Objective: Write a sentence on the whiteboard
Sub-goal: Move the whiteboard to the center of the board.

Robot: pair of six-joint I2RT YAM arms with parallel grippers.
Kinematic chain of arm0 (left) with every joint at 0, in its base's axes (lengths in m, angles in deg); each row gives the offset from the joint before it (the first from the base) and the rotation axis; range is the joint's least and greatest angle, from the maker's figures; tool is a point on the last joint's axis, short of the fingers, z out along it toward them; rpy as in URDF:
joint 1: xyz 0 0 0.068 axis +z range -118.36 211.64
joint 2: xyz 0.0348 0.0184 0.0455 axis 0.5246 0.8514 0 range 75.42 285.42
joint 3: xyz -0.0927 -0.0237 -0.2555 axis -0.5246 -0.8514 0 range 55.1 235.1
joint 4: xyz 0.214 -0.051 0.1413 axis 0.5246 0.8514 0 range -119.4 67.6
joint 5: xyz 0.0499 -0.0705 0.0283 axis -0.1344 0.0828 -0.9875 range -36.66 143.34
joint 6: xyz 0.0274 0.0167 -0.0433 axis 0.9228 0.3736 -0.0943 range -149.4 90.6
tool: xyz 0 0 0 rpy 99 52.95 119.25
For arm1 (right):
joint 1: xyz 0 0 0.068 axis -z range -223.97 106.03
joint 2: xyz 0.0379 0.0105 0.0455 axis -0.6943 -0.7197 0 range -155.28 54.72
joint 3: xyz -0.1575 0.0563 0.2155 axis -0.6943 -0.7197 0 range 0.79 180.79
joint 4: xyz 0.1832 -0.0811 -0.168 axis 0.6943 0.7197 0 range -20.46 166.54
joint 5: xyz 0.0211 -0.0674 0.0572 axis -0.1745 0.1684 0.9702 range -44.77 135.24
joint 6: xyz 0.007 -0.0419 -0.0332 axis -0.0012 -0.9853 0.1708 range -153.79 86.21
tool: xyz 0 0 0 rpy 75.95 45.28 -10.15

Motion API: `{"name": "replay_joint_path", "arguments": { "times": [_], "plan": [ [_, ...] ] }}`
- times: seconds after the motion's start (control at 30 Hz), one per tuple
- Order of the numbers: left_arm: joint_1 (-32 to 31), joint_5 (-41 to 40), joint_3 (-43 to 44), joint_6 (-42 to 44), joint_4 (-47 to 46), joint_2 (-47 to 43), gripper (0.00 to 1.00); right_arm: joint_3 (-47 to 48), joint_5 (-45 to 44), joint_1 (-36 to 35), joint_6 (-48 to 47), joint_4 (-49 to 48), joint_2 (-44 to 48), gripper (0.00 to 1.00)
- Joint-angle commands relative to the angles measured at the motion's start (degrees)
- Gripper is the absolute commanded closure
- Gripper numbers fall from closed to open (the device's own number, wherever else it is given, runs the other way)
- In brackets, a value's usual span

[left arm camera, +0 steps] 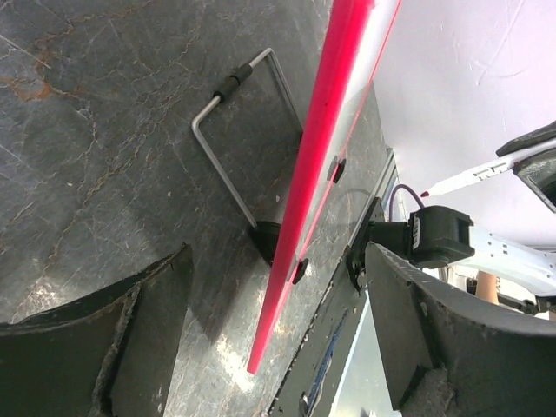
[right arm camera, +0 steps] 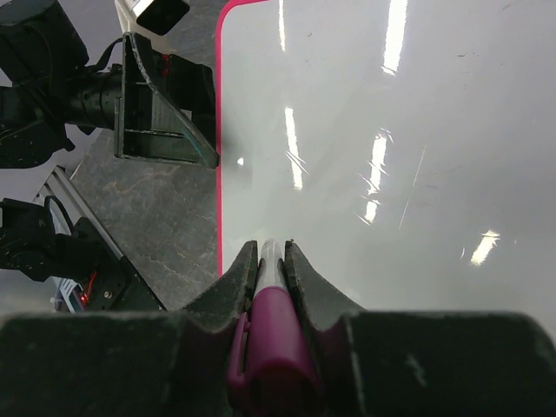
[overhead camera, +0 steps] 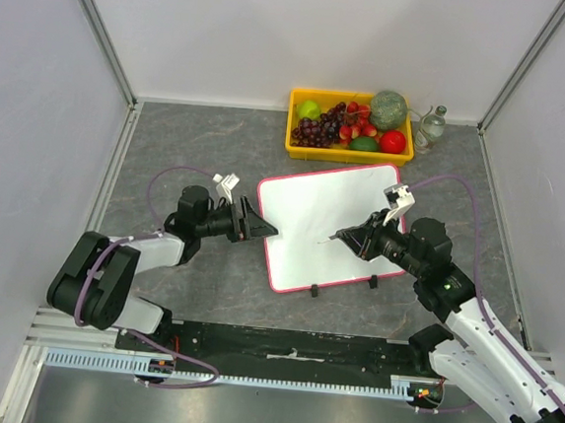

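Note:
The whiteboard (overhead camera: 322,210), white with a thin pink-red rim, lies tilted on the grey table; no sentence shows on its face. My left gripper (overhead camera: 261,226) is open at the board's left edge. In the left wrist view the red rim (left arm camera: 321,148) runs between the two wide-apart fingers of the left gripper (left arm camera: 278,347), touching neither. My right gripper (overhead camera: 354,241) is shut on a marker (right arm camera: 271,347) with a magenta cap on its back end. The marker's tip points left over the board's near half (right arm camera: 391,130).
A yellow tray (overhead camera: 293,145) of fruit stands behind the board, with a glass bottle (overhead camera: 431,126) to its right. Two black clips (overhead camera: 313,291) sit on the board's near edge. A bent metal wire stand (left arm camera: 217,95) lies under the board. Enclosure walls stand on three sides.

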Motion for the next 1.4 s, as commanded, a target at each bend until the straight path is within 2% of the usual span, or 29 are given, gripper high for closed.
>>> {"name": "replay_joint_path", "arguments": {
  "times": [0.0,0.6,0.8,0.87,1.0,1.03,1.27,1.37],
  "plan": [
    [-0.33,0.05,1.9,0.1,-5.28,2.16,0.16,-0.11,0.74,0.07,0.31,-1.58,0.88,1.0],
    [-3.31,4.18,3.66,-1.57,-18.02,12.28,0.41,-0.28,1.27,0.07,0.22,-2.28,0.44,1.0],
    [-4.98,1.81,3.92,0.89,-15.13,11.49,0.49,0.15,1.18,0.07,0.49,-2.1,0.36,1.0],
    [-5.6,2.16,4.1,1.42,-15.13,11.93,0.62,0.16,1.62,0.16,0.58,-2.1,0.36,1.0],
    [-6.22,3.39,3.83,2.39,-14.78,12.72,0.93,-0.02,1.36,0.16,0.49,-2.1,0.71,1.0],
    [-6.22,3.83,3.83,2.91,-14.6,12.89,0.98,-0.02,1.27,0.16,0.4,-2.19,0.97,1.0],
    [-7.27,5.94,1.9,7.04,-13.1,12.8,0.98,-0.02,1.62,0.07,0.58,-2.02,1.59,1.0],
    [-8.06,6.9,0.41,7.66,-15.38,13.68,0.98,-0.11,1.71,0.07,0.66,-1.66,2.37,1.0]
  ]
}}
